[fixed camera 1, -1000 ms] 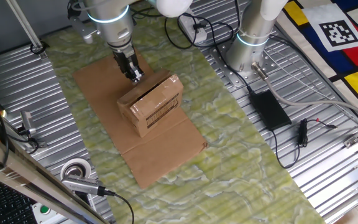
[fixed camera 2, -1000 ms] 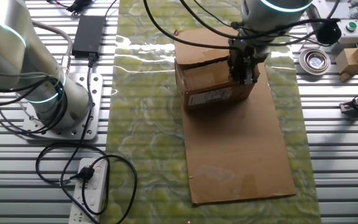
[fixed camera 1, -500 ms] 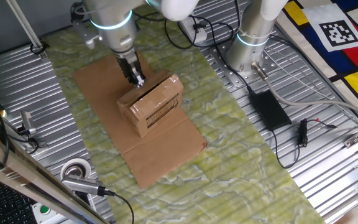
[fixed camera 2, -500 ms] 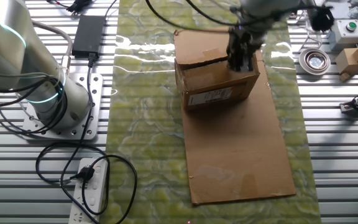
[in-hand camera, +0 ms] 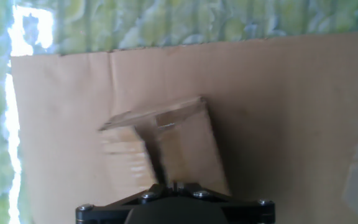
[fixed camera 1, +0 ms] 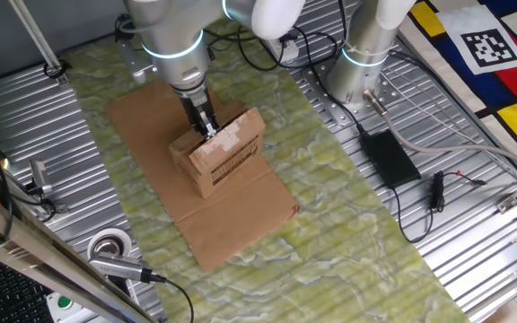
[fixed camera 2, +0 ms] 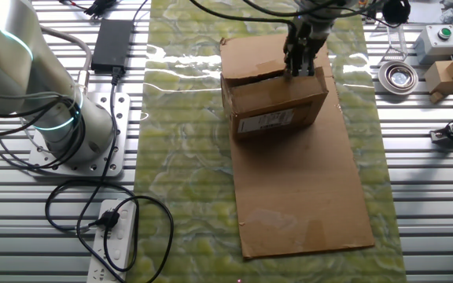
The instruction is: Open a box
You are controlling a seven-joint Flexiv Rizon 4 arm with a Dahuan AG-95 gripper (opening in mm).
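One fixed view: gripper (fixed camera 1: 208, 131) at the box (fixed camera 1: 223, 153) top's far edge.
Grip: the fingers are closed or nearly so.
Base: cardboard sheet (fixed camera 2: 305, 196) on green mat (fixed camera 2: 187, 157).

You are looking at a robotics lab: a ribbed aluminium table (fixed camera 1: 474, 260), bolted arm bases (fixed camera 2: 77, 137), a fiducial marker board (fixed camera 1: 492, 45), power strip (fixed camera 2: 116, 236) and loose cables (fixed camera 1: 420, 215).

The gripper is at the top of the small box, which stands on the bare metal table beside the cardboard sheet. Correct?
Not quite. The box stands on the cardboard sheet, not bare metal; one fixed view shows it. The gripper is at the box top.
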